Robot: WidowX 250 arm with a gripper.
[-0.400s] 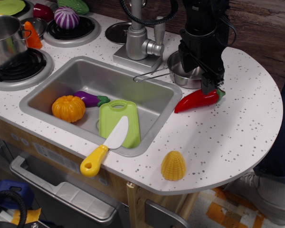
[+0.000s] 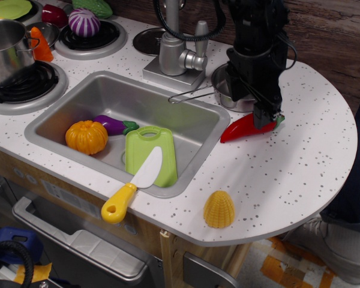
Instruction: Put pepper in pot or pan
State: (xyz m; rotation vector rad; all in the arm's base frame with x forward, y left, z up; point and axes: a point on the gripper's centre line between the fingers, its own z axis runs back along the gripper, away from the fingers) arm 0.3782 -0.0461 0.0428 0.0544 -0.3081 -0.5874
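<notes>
On the right side of the worktop (image 2: 300, 168), just past the sink (image 2: 195, 123) corner, the tool (image 2: 265, 115) is now coming down over the pepper (image 2: 246, 127). Vs 0.4 s ago it has dropped a bit lower, so the fingertips now sit lower over the thick stem end of the pepper. Pepper itself looks not to have moved.

Tool state: whether the fingers are actually clamped on the stem end or not, can't tell from this angle, the dark fingers hide whether there's any contact. My read: grasp is being closed or about to be, lift not begun.

What that means for the task: pepper is not in the pan (image 2: 228, 95) yet. Pan sits just behind the tool, next to the faucet (image 2: 177, 54), wire handle running left over the sink edge. Short hop once it's gripped.

Orientation: pepper lies flat on the worktop, long axis diagonal, pointed tip aimed lower-left toward the sink rim, green stem end upper-right under the tool. Gripped that far off-centre, I'd expect the tip to droop on the lift.
</notes>
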